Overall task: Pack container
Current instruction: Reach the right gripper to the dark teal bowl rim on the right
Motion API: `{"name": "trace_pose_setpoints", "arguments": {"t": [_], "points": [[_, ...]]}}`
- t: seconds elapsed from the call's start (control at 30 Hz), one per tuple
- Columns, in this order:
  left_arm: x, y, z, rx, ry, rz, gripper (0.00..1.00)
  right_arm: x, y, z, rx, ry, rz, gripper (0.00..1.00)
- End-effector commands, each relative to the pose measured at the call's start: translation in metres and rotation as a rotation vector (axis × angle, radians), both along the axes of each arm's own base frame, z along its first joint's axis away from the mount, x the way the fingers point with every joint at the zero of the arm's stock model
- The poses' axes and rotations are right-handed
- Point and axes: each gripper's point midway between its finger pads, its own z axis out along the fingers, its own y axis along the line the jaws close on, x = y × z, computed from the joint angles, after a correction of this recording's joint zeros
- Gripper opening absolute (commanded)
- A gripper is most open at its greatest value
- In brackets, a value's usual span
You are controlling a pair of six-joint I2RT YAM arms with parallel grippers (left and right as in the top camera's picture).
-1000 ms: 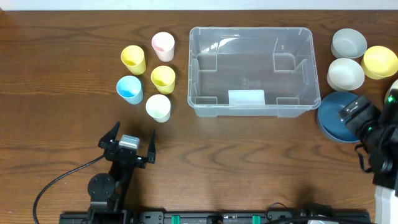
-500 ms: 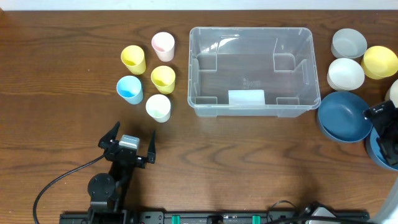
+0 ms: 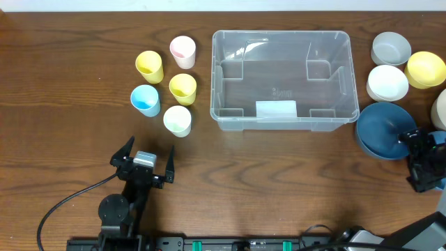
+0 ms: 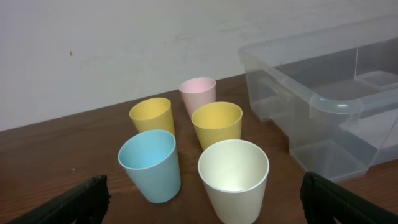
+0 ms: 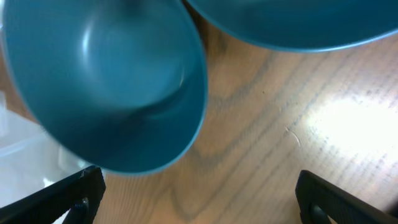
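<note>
Your L gripper (image 3: 148, 150) is wide open w/ nothing in it. Five cups (image 4: 233, 177) stand just ahead of it, and the container (image 3: 279, 33) is ahead and to its right. Your R gripper (image 3: 415, 162) is also fully open and empty, right beside the blue bowl (image 3: 380, 127). From there the container lies beyond the bowl, to its left. The wrist view is blurry, so there's possibly a 2nd blue bowl close by.

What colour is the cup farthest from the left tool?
Pale pink cup; left wrist view shows it best.

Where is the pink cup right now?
Overhead, the pink cup stands left of the container's far corner, directly behind a yellow cup.
</note>
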Motion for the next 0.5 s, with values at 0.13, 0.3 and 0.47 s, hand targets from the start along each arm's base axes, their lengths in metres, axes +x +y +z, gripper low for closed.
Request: {"name": "trace_pose_setpoints", "arguments": {"t": [0.13,0.3,0.47], "points": [[0.0,0.0,-0.016,0.011,0.044,-0.003,0.98,-0.004,0.006,-0.038,0.019,-0.015,-0.047,0.99],[0.0,0.0,-0.016,0.011,0.044,-0.003,0.98,-0.004,0.006,-0.054,0.01,-0.036,-0.077,0.99],[0.0,0.0,-0.016,0.011,0.044,-0.002,0.98,-0.002,0.005,-0.066,0.001,-0.046,-0.08,0.99]]}}
